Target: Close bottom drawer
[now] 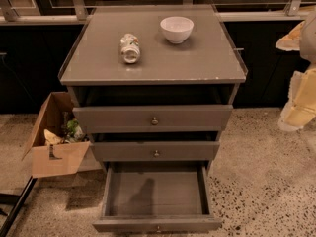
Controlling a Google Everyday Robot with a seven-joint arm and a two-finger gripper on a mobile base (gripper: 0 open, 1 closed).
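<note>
The grey cabinet has three drawers. The bottom drawer is pulled far out toward me. Its plain grey tray is bare, and its slim front with a small round knob sits at the lower edge of the view. The middle drawer and the top drawer each stand slightly out. My gripper is a blurred cream shape at the right edge. It is raised beside the cabinet well above the top drawer's height, well apart from the bottom drawer.
A white bowl and a can lying on its side rest on the cabinet top. An open cardboard box with items stands on the floor to the left. A dark pole crosses the lower left. Speckled floor lies to the right.
</note>
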